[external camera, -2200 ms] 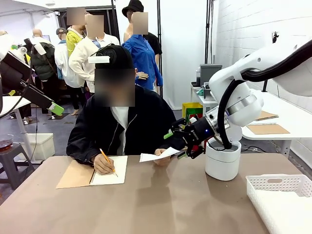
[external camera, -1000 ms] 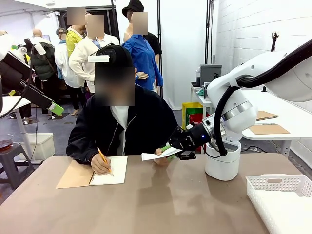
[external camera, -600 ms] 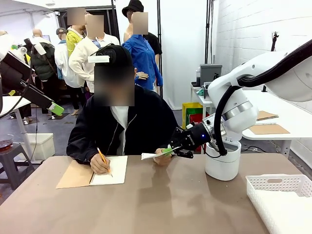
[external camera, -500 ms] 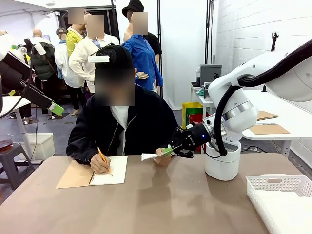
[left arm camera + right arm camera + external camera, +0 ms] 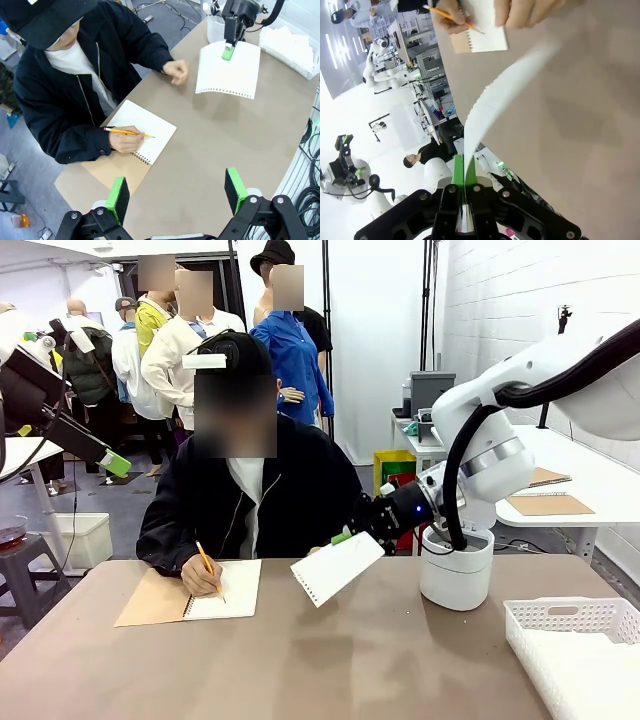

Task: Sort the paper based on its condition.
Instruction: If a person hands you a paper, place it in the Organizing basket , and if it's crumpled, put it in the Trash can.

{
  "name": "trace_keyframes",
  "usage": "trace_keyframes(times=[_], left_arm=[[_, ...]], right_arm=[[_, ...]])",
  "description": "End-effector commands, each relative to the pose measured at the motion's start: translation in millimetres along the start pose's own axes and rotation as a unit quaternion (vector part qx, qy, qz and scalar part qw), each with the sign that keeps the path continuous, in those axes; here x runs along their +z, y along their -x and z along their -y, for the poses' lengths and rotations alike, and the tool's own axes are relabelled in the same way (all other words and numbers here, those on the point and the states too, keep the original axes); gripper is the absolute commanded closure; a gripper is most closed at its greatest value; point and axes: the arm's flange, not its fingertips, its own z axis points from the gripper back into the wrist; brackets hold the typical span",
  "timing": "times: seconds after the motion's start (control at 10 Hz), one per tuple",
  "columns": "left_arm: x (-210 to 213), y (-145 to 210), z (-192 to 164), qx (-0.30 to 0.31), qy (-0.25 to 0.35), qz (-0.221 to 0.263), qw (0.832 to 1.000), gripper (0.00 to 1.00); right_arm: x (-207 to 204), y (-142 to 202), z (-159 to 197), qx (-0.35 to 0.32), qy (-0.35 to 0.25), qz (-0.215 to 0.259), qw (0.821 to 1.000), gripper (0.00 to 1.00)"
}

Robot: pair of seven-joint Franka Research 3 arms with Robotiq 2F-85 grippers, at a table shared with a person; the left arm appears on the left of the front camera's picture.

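Left gripper [image 5: 176,194] hangs high over the table [image 5: 330,670], fingers spread wide, empty. Person's hand [image 5: 207,582] writes in a notebook [image 5: 228,592]. Paper [image 5: 337,567] hangs tilted in the air above mid-table, pinched at its upper edge by the right gripper [image 5: 345,536], fingers tight on the sheet (a thin bite, near the rim). Risk: a quick swing toward the basket [image 5: 575,635] makes the limp sheet flap, slip or tear.

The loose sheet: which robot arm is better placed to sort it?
Right: the right gripper is shut on the sheet, basket on its side; the left gripper hangs open, apart.
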Motion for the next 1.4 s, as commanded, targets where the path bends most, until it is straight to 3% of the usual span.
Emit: trace_keyframes(times=[0.0,0.2,0.4,0.5,0.7,0.8,1.1,1.3], left_arm=[[0.3,-0.9,0.9,0.005,0.002,-0.001,1.0,0.0],[0.3,-0.9,0.9,0.005,0.002,-0.001,1.0,0.0],[0.3,-0.9,0.9,0.005,0.002,-0.001,1.0,0.0],[0.3,-0.9,0.9,0.005,0.002,-0.001,1.0,0.0],[0.3,-0.9,0.9,0.005,0.002,-0.001,1.0,0.0],[0.3,-0.9,0.9,0.005,0.002,-0.001,1.0,0.0],[0.3,-0.9,0.9,0.005,0.002,-0.001,1.0,0.0],[0.3,-0.9,0.9,0.005,0.002,-0.001,1.0,0.0]], right_arm=[[11.5,26.5,-15.3,0.023,0.009,-0.002,1.0,1.0],[34.0,56.1,-35.1,0.067,0.047,0.012,0.997,1.0],[63.8,102.9,-48.5,0.131,0.152,0.013,0.98,1.0],[75.0,119.5,-47.3,0.168,0.2,0.054,0.964,1.0],[104.2,144.2,-41.5,0.232,0.27,0.071,0.932,1.0],[116.3,155.9,-38.0,0.251,0.324,0.094,0.907,1.0],[155.4,187.5,-14.2,0.248,0.406,0.151,0.866,1.0],[184.5,196.3,5.4,0.213,0.443,0.178,0.852,1.0]])
